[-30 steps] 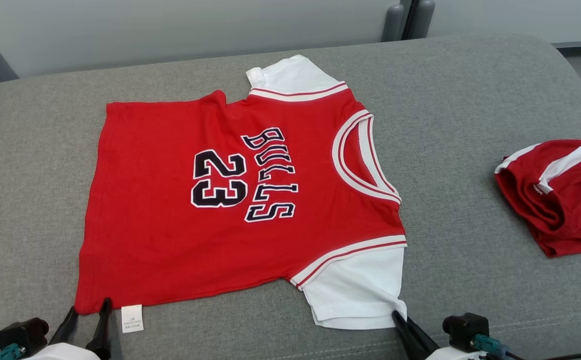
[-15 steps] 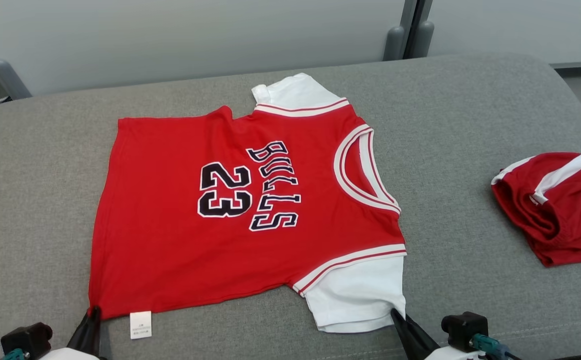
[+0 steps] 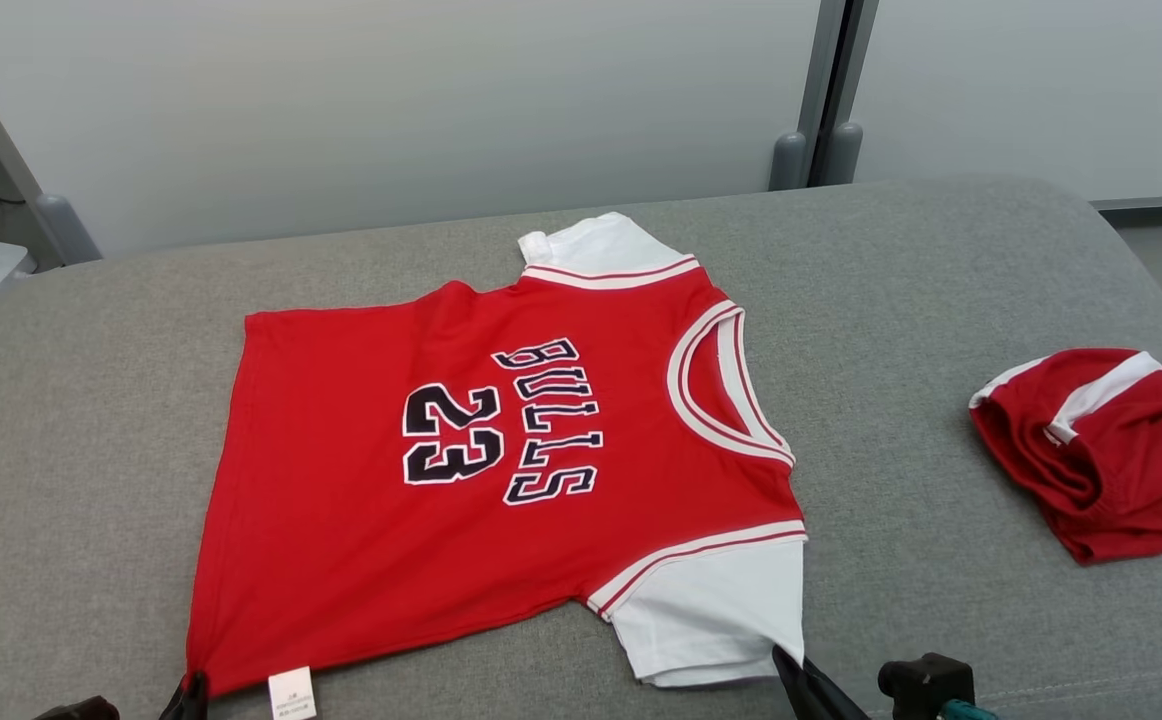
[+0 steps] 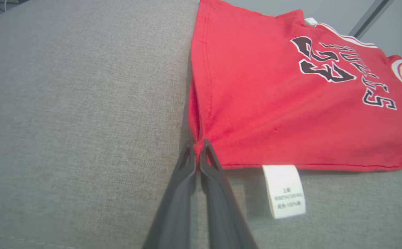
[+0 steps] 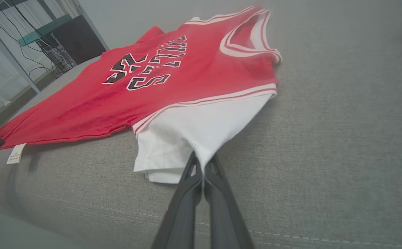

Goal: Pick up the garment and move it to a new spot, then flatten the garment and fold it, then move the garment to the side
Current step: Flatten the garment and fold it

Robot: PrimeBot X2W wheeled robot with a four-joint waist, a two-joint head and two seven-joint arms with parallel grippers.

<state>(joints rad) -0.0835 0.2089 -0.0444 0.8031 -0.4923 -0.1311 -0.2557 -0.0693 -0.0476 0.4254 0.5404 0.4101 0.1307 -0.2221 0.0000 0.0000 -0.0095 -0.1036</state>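
The garment [image 3: 461, 480] is a red jersey with white sleeves and black "BULLS 23" lettering, lying flat on the grey cushion [image 3: 71, 420] with its neck towards the right. My left gripper [image 3: 193, 690] is shut on the jersey's near left hem corner, and the left wrist view shows that red corner [image 4: 198, 147] pinched between the two dark fingers, beside the white care tag [image 4: 284, 190]. My right gripper [image 3: 791, 668] is shut on the near white sleeve's corner [image 5: 201, 159], which is pulled into a point.
A bunched red and white piece of clothing [image 3: 1091, 450] lies at the cushion's right end. A pale wall with a dark post [image 3: 831, 100] runs behind the cushion. Desks and cables [image 5: 42, 45] stand off to the left.
My left gripper has shut on the hem corner; a second ago its fingers stood apart. The head camera has tilted up, so the whole scene sits lower in the picture.
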